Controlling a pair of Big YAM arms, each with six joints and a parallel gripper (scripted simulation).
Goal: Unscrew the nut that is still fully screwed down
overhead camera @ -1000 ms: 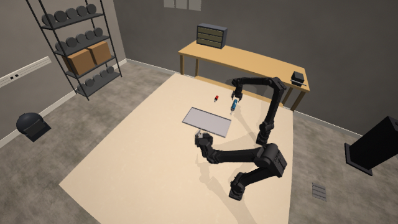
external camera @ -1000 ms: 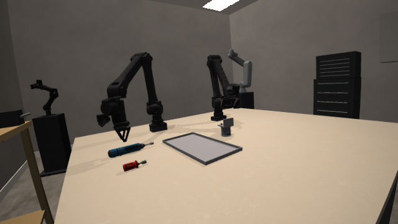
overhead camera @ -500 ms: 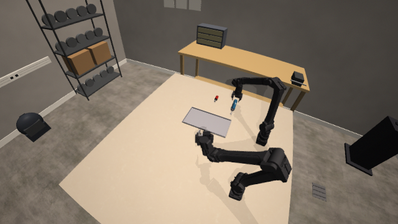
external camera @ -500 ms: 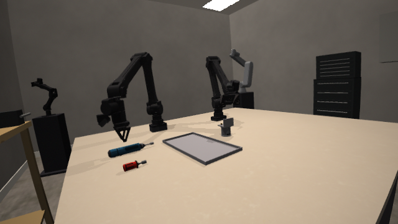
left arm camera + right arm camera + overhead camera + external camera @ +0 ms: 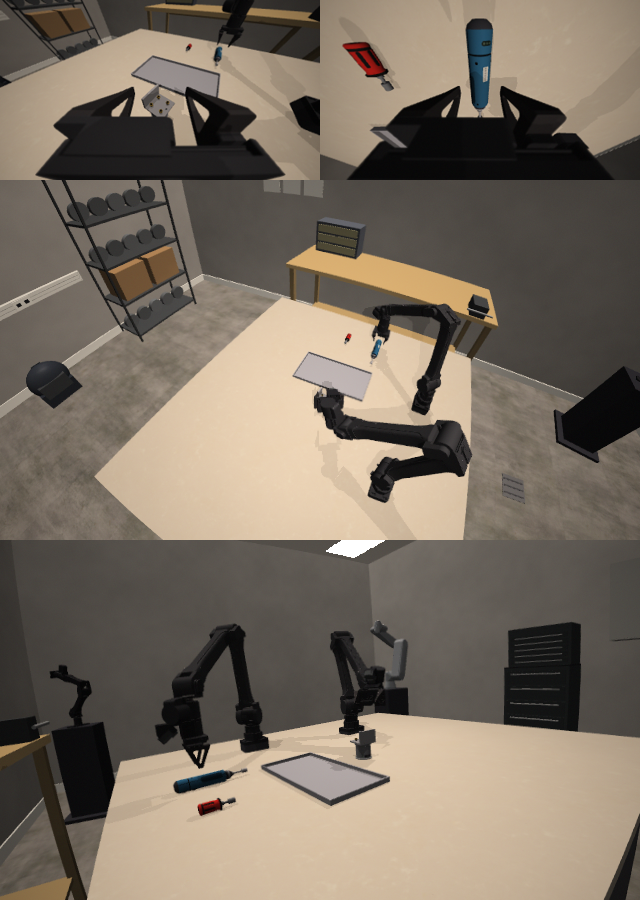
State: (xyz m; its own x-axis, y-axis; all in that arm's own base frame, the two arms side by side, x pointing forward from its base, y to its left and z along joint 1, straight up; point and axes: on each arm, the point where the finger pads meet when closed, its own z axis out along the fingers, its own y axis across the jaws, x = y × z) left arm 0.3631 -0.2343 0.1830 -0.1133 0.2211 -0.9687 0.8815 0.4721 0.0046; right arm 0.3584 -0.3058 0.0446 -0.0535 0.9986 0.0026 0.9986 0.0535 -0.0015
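- Right gripper: fingers spread, holding nothing, above the electric nut driver, which lies on the table at the far side in the top view.
- Left gripper: spread wide and empty, above and back from the joint module.
- The module stands upright just beyond the tray's near edge in the top view, with the bracket on top.
- Four brass-coloured nuts show on the bracket (which one is fully down, I cannot tell).
- A small red hand driver lies left of the electric one.
- Done: module standing, bracket seated, it seems. Left: probably grasping the driver, steadying the module, loosening the right nut and lifting the tool away.
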